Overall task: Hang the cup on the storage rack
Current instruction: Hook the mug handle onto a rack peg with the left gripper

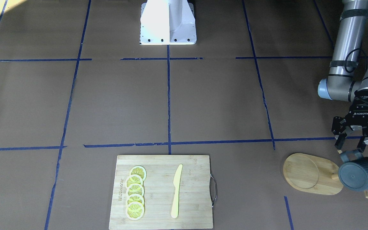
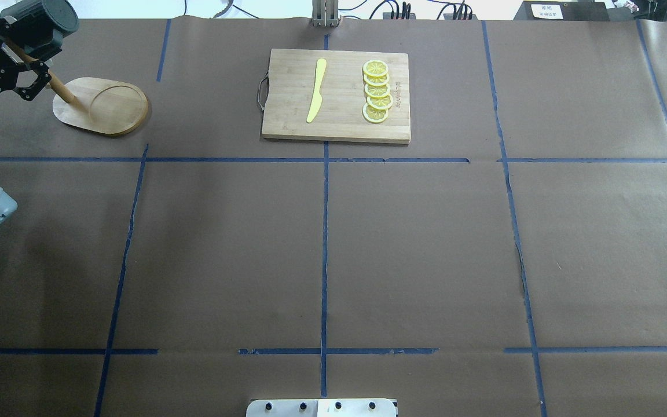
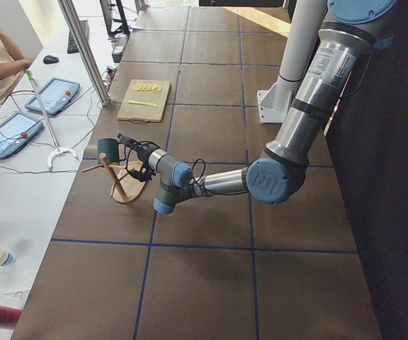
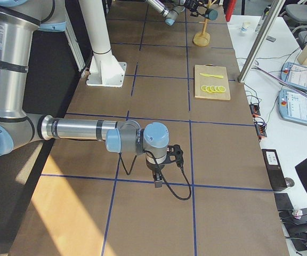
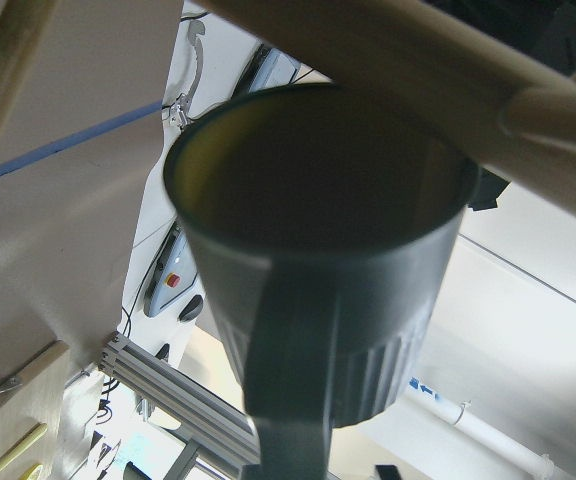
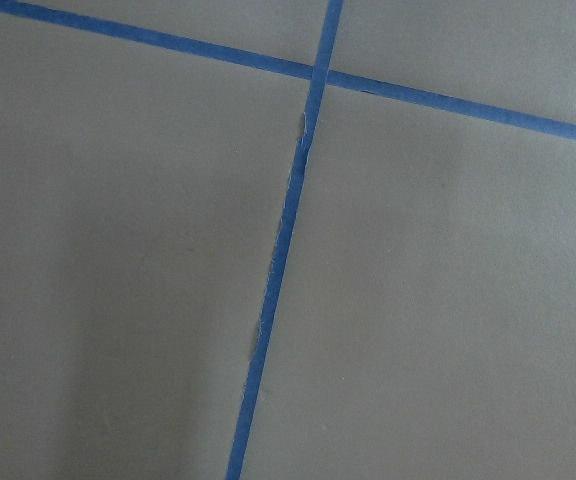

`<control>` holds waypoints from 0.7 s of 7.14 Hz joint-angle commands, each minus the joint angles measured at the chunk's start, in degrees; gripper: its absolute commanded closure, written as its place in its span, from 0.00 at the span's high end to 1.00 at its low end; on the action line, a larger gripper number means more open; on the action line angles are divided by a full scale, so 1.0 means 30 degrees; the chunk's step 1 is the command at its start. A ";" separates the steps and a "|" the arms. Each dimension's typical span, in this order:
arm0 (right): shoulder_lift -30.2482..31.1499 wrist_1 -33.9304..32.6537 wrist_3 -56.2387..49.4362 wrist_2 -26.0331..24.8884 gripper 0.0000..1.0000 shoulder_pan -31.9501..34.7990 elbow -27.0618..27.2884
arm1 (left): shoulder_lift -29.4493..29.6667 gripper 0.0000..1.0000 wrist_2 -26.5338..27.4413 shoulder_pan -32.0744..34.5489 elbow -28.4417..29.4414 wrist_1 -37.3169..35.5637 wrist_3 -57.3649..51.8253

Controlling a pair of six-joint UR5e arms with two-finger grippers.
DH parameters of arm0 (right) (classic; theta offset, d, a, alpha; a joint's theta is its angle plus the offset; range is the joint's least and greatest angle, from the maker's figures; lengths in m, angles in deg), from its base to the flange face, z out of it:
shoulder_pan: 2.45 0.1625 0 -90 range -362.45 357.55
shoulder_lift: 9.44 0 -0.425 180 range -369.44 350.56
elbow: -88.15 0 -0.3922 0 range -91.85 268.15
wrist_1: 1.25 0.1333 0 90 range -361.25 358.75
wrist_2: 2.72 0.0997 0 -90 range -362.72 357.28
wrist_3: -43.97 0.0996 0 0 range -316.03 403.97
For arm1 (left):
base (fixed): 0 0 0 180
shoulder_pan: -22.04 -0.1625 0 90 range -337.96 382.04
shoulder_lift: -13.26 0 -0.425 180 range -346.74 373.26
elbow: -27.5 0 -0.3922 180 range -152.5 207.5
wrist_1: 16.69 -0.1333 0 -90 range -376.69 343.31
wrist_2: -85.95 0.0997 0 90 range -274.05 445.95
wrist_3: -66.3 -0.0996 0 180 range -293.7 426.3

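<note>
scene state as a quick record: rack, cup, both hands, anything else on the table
storage rack: bamboo stand, at the robot's left end
cup: up among the rack's pegs, off the surface; whether it sits on a peg, cannot tell
left hand: open, fingertips beside the cup's handle
right hand: pointing down, far from the cup; open
other: cutting board with five lemon slices and a yellow knife

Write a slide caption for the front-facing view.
Left fingers open at the handle of the cup by the rack; cutting board with lemon slices and knife near the table's front edge.
</note>
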 commanded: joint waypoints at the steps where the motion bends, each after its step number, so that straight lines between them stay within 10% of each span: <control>1: 0.0001 0.0000 0.0004 -0.0016 1.00 -0.0001 -0.0029 | 0.0024 1.00 -0.0021 -0.0002 -0.0028 -0.0027 0.0034; 5: 0.0001 0.0000 0.0033 -0.0016 1.00 -0.0001 0.0000 | -0.1958 1.00 -0.2229 0.0231 -0.3352 0.0002 -0.0345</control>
